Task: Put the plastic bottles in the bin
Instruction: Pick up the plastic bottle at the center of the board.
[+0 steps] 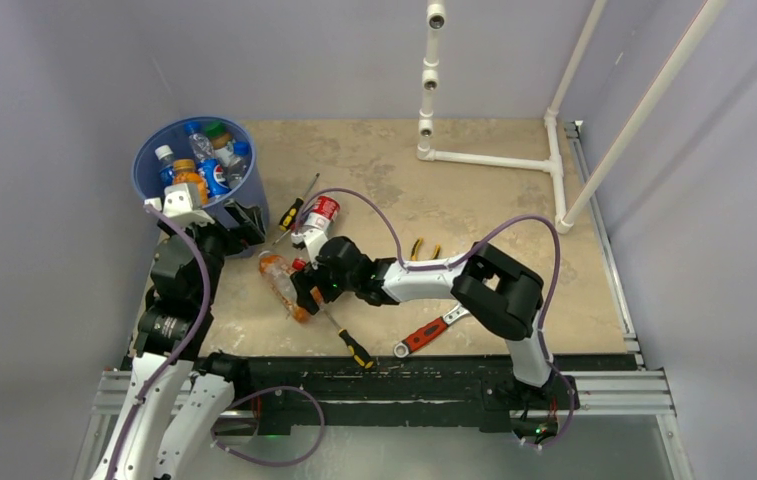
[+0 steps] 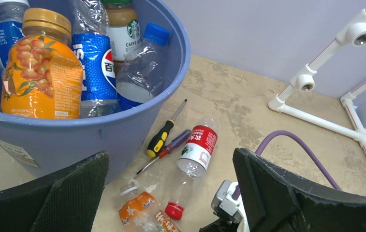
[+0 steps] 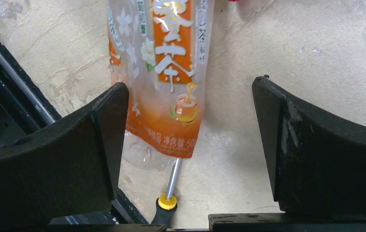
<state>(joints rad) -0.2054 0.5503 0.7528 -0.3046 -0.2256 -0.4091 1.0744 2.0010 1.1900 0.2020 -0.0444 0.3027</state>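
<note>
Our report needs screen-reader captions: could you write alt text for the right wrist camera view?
A clear plastic bottle with an orange label lies on the beige tabletop between the wide-open black fingers of the right gripper, not gripped. A screwdriver with a yellow-and-black handle pokes out at the bottle's lower end.

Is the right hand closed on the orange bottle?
No, the right hand is open, fingers wide apart, orange bottle lying between them.
</note>
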